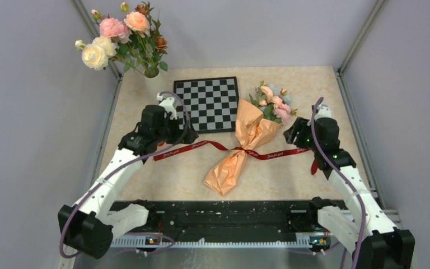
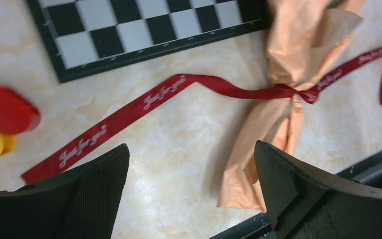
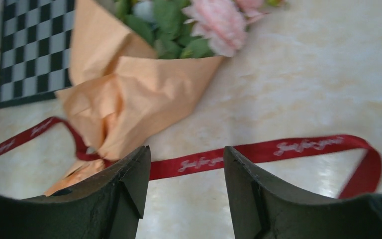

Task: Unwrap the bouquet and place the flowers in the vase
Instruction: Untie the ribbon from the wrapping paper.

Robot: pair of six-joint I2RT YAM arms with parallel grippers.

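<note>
While dark red ribbon (image 2: 154, 97) crosses bouquet (image 1: 246, 140) waist, table centre, flowers (image 1: 274, 103) toward 1 o'clock: unwrapping step. Left gripper (image 2: 191, 154), right gripper (image 3: 186, 154) gaping, empty. Next, likely: free ribbon, peel paper (image 2: 248, 149).

Bouquet at mid-surface, ribbon lying across it

The cone-shaped peach crinkled-paper bouquet (image 1: 245, 147) lies on the pale marbled surface (image 1: 185, 176), its small pink and pale-blue flowers (image 1: 273, 102) at 1 o'clock. The black-and-white chessboard (image 1: 207, 103) lies just beside it at 11 o'clock. A dark red ribbon (image 1: 199, 147) runs across its waist from 9 to 3 o'clock. The narrow white vase (image 1: 152, 72) stands in the 10 o'clock corner.
</note>
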